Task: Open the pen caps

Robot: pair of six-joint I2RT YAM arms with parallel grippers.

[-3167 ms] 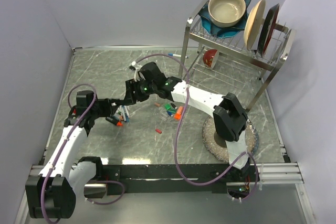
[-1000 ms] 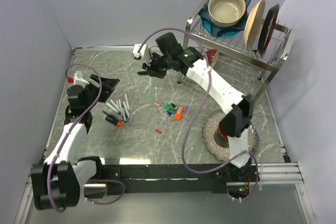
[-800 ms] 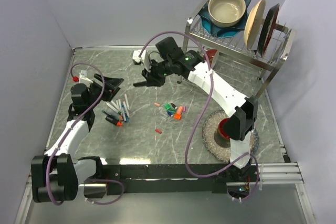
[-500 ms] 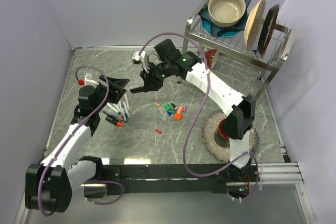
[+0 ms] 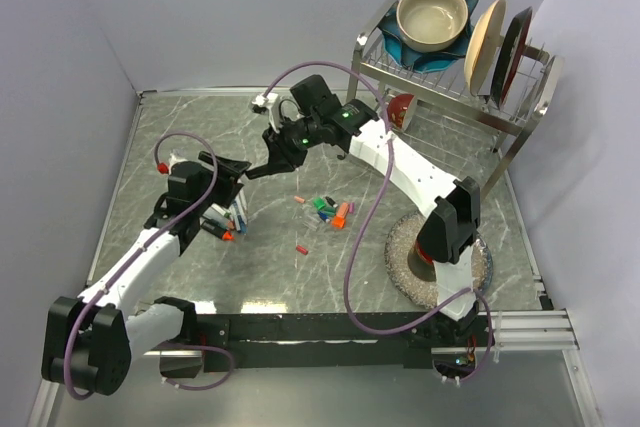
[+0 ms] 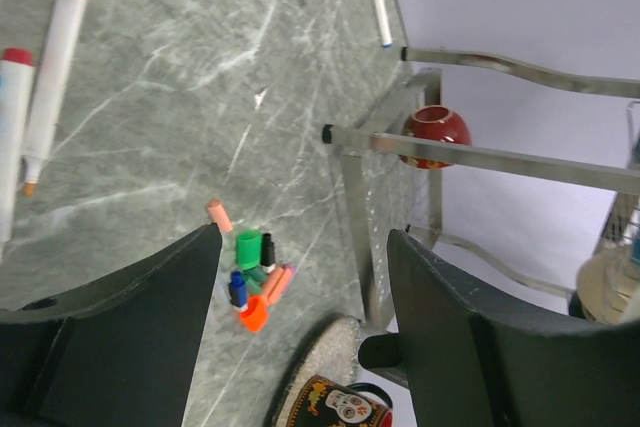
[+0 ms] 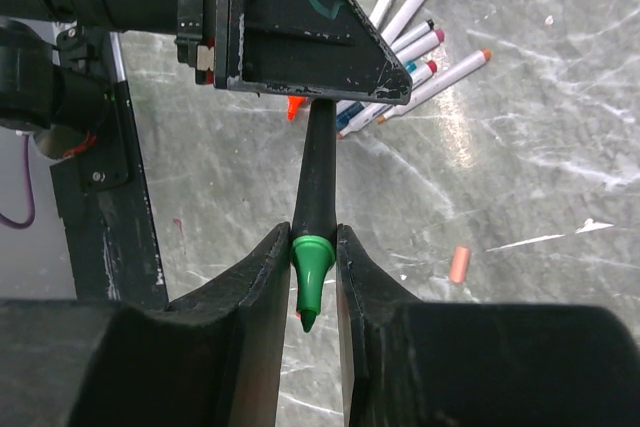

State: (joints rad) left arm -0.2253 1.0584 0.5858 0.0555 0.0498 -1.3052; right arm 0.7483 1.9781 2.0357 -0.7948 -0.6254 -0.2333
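Right gripper (image 7: 312,239) pinches a green-nibbed black marker (image 7: 320,167). Left gripper (image 6: 305,239) gapes wide, with loose pen caps (image 5: 328,209) at its four o'clock in the top view.

The worktop (image 5: 300,287) is grey-green marble streaked with white veins. The pen caps (image 6: 255,282) heaped mid-worktop are green, blue, black, pink and orange. The marker (image 7: 318,182) is black with a green tip. The loose markers (image 7: 415,42) at left are white, tipped green, black, pink and orange. The mat (image 5: 398,259) at right is speckled grey.
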